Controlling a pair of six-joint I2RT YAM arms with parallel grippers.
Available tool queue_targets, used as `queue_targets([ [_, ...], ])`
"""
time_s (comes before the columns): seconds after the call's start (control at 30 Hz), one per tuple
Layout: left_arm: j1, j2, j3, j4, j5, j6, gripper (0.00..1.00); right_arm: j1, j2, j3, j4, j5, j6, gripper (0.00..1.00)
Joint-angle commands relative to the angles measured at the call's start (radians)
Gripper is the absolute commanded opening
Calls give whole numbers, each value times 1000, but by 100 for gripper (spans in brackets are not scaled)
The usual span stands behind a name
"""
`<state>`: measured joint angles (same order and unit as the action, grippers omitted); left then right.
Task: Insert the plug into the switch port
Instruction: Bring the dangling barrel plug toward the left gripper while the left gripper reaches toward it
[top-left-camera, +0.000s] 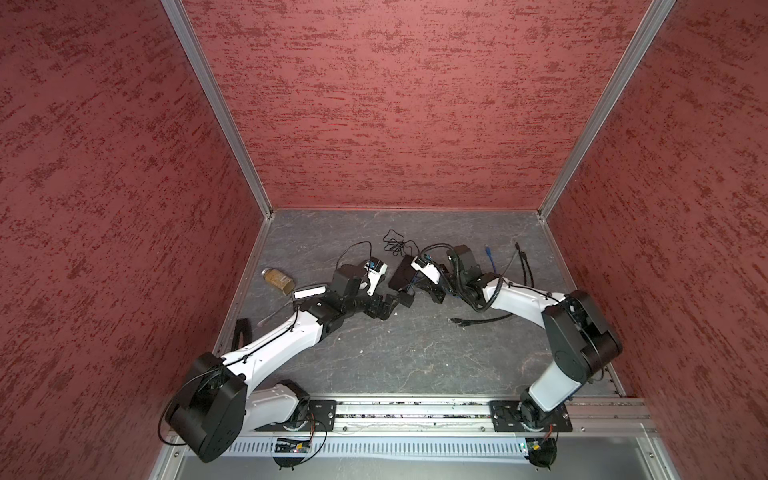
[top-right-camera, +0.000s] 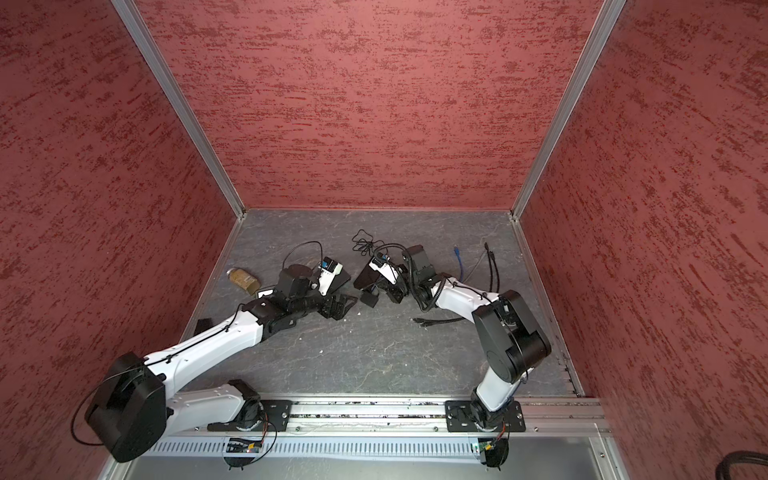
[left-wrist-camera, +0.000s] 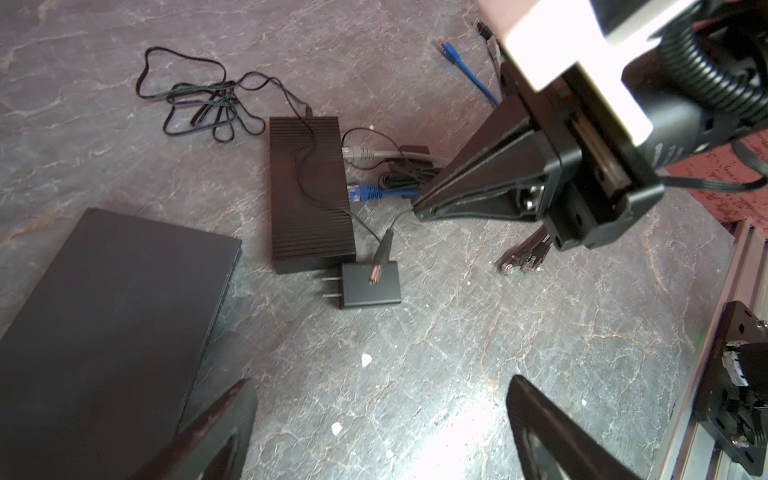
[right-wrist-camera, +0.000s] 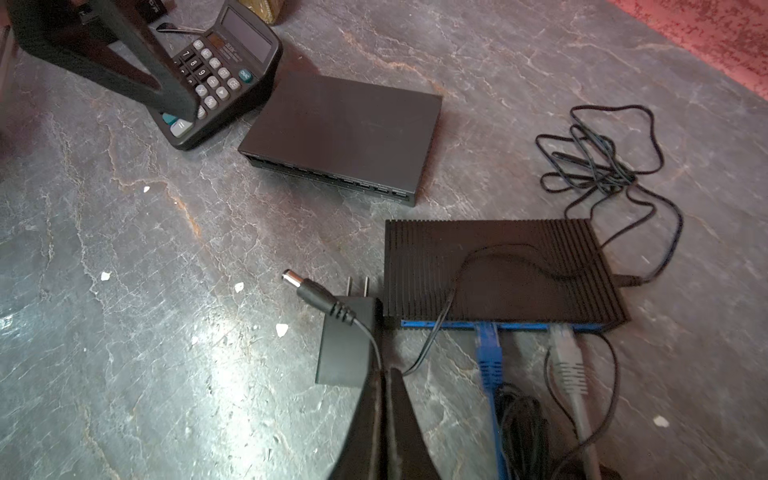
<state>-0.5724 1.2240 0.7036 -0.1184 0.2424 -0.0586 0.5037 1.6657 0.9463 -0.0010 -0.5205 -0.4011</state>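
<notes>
Right wrist shows switch ports (right-wrist-camera: 332, 178) hidden from left wrist.

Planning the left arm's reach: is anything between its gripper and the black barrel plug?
Nothing visible: only grey table between the left gripper and the black barrel plug, which sits over the black power adapter, its thin black cord in the right gripper.

Soft wrist views, white glare on tabletop (left-wrist-camera: 440, 419)
</notes>
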Motion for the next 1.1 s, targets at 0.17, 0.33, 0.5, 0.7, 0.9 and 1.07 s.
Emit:
queue_targets([
  [0.17,-10,80,44,45,20,37,91,22,-47,-7,14,-54,-29,7],
  [0.33,-11,140,87,25,18,81,88,24,-49,-5,-4,-61,-40,7],
  [0.5,-11,197,129,14,35,105,79,27,-52,-5,-16,-62,-47,7],
  [0.7,-13,240,160,-1,54,121,67,29,-50,-1,-16,-61,-47,7],
  [0.9,-21,268,178,-24,59,139,60,30,-46,7,-25,-70,-52,7],
  [1.07,-27,295,197,-38,50,145,51,32,-47,9,-27,-80,-54,7],
])
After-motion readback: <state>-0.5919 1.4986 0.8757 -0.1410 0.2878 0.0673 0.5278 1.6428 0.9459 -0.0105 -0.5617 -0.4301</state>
